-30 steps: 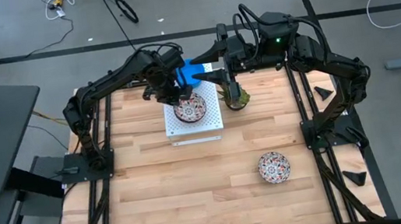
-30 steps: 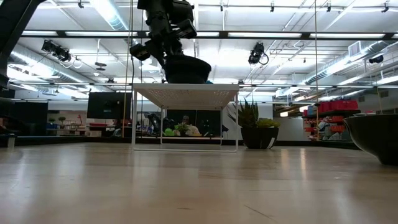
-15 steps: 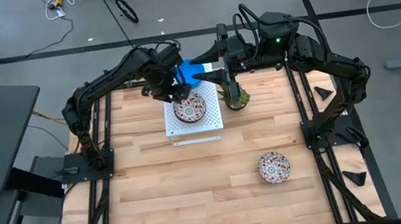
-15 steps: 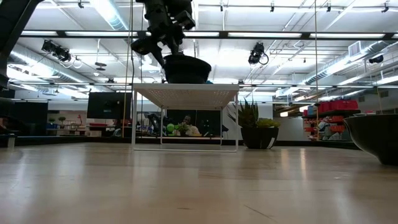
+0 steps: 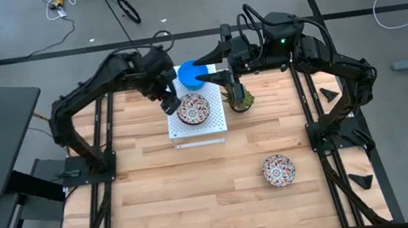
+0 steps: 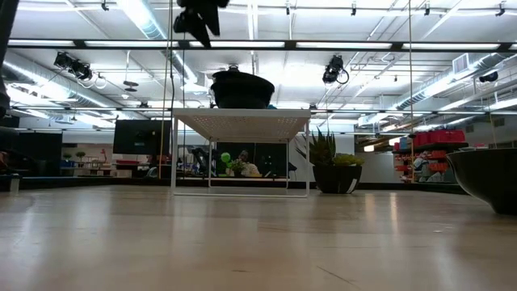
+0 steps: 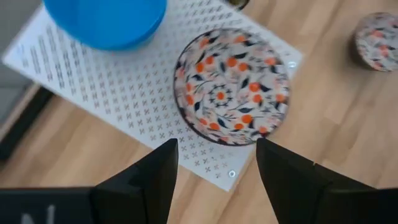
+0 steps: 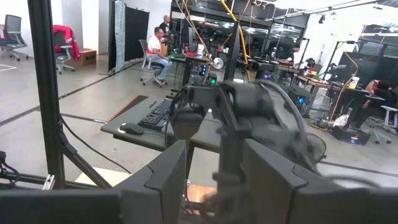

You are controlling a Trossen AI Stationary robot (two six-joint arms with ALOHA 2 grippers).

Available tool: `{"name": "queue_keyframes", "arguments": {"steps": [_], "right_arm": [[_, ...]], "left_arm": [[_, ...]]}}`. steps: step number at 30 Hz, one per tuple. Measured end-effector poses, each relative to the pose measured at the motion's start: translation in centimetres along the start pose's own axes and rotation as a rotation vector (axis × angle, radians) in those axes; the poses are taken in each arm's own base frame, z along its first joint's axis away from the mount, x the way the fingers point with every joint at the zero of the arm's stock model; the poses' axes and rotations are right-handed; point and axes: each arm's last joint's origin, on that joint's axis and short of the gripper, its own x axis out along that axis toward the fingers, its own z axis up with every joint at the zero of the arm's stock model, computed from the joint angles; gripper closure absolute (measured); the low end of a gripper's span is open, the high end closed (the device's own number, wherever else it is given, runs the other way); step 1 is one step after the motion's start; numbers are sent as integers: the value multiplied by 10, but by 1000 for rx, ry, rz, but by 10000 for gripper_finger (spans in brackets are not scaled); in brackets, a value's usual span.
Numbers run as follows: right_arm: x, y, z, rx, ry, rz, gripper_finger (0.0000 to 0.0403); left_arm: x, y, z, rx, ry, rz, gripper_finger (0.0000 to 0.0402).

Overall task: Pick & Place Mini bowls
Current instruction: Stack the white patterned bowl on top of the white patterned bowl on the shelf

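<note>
The left hand (image 5: 171,105) hangs open and empty just above the floral bowl (image 5: 193,110) on the white perforated box (image 5: 198,127). The right hand (image 8: 211,186) waits, parted. A careless swing could knock the bowl off onto the bench (image 5: 182,189).

Bright ceiling strips; low view backlit, silhouettes.

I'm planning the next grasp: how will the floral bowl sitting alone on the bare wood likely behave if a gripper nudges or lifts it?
The floral bowl looks rigid and glazed, so it probably slides on the smooth table rather than tipping, given its low, wide shape. Its rim may be slippery for fingers. It is likely ceramic, hence breakable if dropped.
</note>
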Motion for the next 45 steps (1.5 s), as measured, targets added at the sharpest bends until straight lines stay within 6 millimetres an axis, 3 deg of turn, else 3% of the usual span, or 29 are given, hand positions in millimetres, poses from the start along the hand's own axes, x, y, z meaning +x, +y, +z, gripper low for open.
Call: {"name": "queue_keyframes", "arguments": {"steps": [5,9,14,26,31,38,45], "right_arm": [[0,0,0,23,0,0,240],[0,0,0,186,0,0,240],[0,0,0,240,-4,0,240],[0,0,3,256,-25,-2,240],[0,-1,3,361,-32,0,240],[7,1,-10,380,68,1,240],[28,2,-33,398,178,3,240]], "left_arm": [[-26,-14,-11,165,-102,-42,181],[-42,-15,-28,248,-187,-67,181],[-42,-8,-60,293,-285,-114,181],[22,21,-164,309,-457,-225,181],[50,32,-204,311,-577,-242,181],[86,44,-243,284,-745,-274,181],[111,51,-267,243,-894,-319,181]]}}
